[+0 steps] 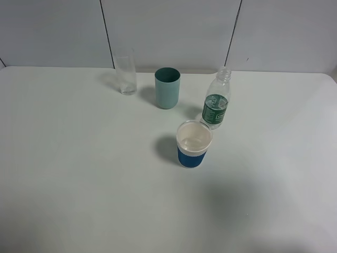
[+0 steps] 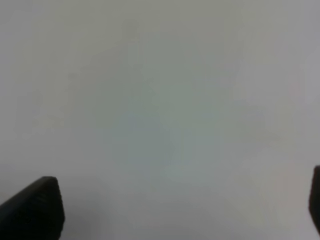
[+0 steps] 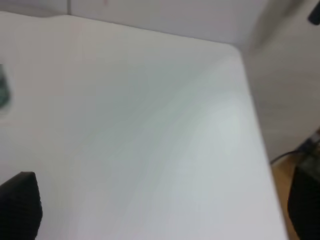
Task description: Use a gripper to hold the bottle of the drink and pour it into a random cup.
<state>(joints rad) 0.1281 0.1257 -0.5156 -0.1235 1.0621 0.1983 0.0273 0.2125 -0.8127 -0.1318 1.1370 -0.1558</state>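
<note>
A small clear plastic bottle (image 1: 217, 103) with a ribbed upper body, narrow uncapped neck and dark green label stands upright on the smooth matte white table (image 1: 79, 174). Just in front of it, nearly touching, sits a short white cup (image 1: 194, 143) with a wide blue band. Behind stand a plain teal-green tumbler (image 1: 167, 88) and a tall clear glass (image 1: 126, 72), both cylindrical. The left gripper (image 2: 175, 210) shows black textured fingertips (image 2: 37, 207) set wide apart over bare table. The right gripper (image 3: 165, 210) likewise stands spread, holding nothing.
</note>
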